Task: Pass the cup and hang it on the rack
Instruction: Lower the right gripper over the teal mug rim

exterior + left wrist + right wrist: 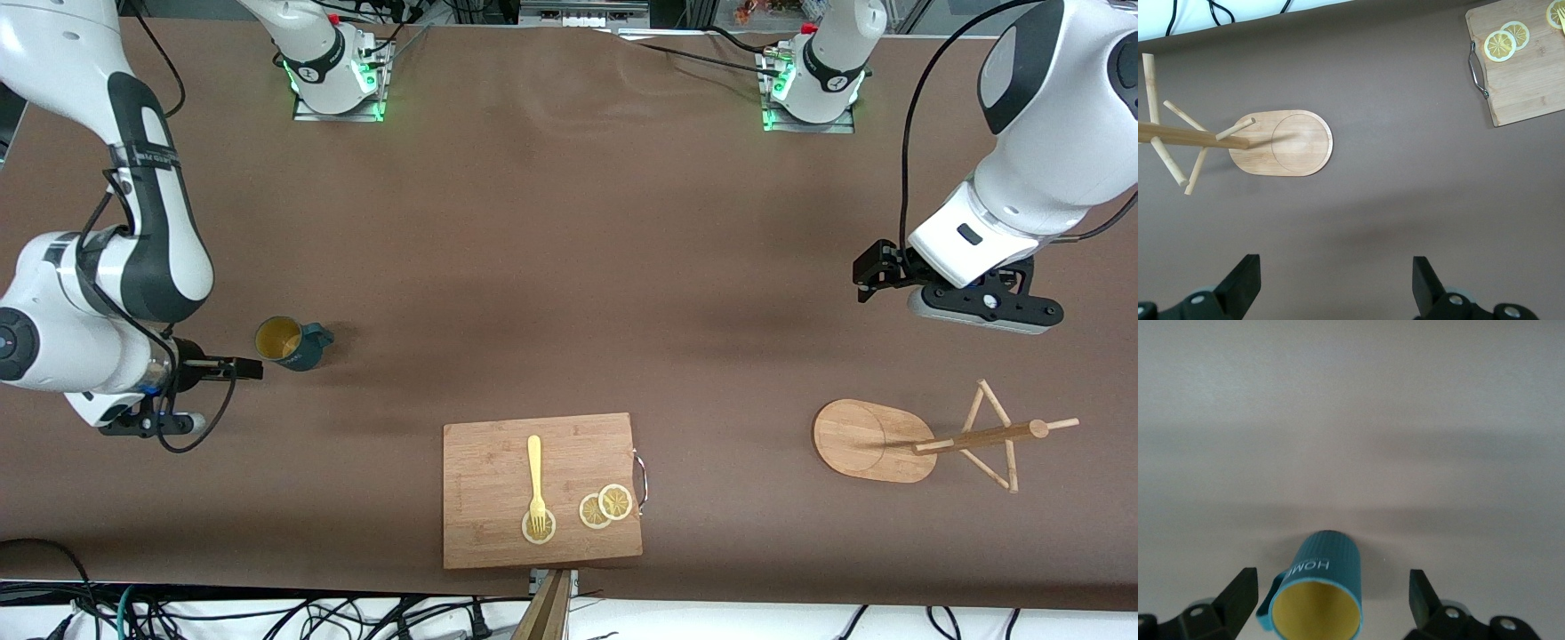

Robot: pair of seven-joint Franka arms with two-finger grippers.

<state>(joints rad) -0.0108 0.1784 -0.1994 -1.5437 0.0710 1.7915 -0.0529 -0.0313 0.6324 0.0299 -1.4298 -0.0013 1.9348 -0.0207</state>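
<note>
The cutting board (542, 489) sits nearest. The right gripper (244, 367) moves open toward the cup (289, 343), ready to grab; the left gripper (876, 271) hangs open above the table near the rack (925, 440), waiting.

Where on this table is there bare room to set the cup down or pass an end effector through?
Widest bare stretch: the brown cloth between the cup and the rack, farther from the front camera than the cutting board. Also bare between board and rack base. Crowded: the board, carrying fork and lemon slices; the open right end effector beside the cup; the open left end effector above the rack's end.
</note>
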